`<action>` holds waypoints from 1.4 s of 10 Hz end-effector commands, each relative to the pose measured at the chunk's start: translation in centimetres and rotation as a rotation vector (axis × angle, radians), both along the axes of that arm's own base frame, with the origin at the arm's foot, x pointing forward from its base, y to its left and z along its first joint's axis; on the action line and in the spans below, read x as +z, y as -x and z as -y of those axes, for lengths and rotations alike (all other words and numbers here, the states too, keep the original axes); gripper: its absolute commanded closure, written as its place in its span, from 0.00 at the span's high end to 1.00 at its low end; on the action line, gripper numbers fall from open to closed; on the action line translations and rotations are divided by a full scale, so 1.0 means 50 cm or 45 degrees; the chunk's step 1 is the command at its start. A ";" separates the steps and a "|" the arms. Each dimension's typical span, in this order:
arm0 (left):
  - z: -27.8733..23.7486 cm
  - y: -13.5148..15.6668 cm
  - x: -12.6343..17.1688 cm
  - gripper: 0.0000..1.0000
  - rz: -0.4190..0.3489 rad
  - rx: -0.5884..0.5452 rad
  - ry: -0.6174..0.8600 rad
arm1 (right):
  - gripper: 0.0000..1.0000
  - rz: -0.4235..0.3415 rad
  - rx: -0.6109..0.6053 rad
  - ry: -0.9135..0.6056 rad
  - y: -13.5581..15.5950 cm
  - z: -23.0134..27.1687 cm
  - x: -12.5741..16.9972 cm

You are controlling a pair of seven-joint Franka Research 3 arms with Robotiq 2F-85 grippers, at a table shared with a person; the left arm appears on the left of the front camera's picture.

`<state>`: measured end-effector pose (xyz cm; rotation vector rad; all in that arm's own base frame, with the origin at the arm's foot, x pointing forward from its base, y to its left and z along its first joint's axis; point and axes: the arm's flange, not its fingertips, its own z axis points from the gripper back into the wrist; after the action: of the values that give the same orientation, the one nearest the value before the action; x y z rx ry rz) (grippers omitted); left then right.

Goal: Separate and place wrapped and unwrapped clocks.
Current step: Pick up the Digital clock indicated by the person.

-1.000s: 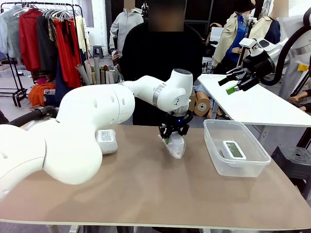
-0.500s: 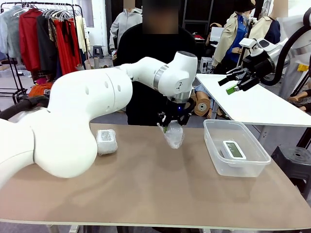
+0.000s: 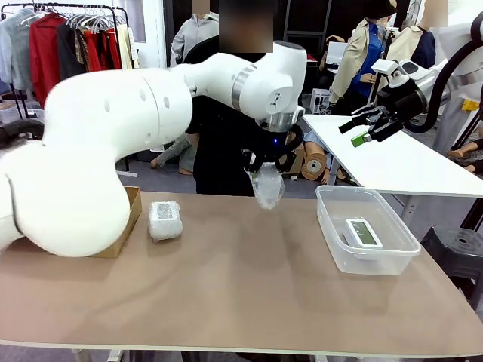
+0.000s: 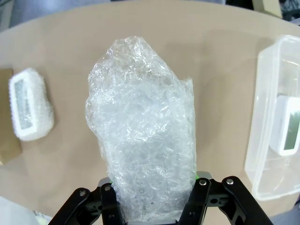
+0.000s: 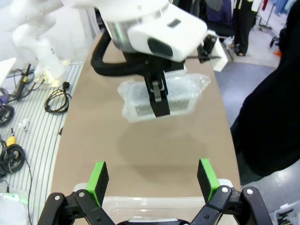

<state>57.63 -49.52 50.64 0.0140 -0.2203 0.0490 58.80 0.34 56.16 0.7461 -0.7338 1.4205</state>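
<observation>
In the front view, the left gripper [image 3: 270, 160] grasps a bubble-wrapped clock [image 3: 266, 186] above the table [image 3: 249, 286]. A second bubble-wrapped clock [image 3: 164, 220] lies on the tabletop, just beside the cardboard box [image 3: 124, 226], which the left arm partly hides. The bare white digital clock [image 3: 364, 233] sits inside the clear plastic tub [image 3: 367, 230]. The right gripper [image 3: 362, 130] is well apart from them, over the white side table [image 3: 407, 162].

The sorting looks about half done: the unwrapped clock is placed, while both wrapped ones seem still to need placing, probably in the box.

The left wrist view shows the jaws clamped on the wrapped clock's sides, and more of the crinkled loose film at its far end.

The right wrist view shows what the front view leaves small: the right jaws spread wide, nothing between their green pads [image 5: 97, 180], with a grey screen visible through the held clock's wrap.
</observation>
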 end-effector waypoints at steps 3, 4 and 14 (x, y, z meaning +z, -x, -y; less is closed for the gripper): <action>-0.069 0.056 0.098 0.00 -0.042 -0.136 -0.062 | 1.00 0.003 0.000 -0.011 0.001 -0.003 0.002; -0.077 0.058 0.125 0.00 -0.033 -0.143 -0.071 | 1.00 0.003 0.000 -0.011 0.001 -0.003 0.002; -0.094 0.078 0.265 0.00 0.162 -0.159 -0.078 | 1.00 0.003 0.000 -0.011 0.001 -0.003 0.002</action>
<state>53.64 -45.14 63.55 0.0364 -0.3157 -0.0701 58.80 0.34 56.15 0.7463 -0.7337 1.4204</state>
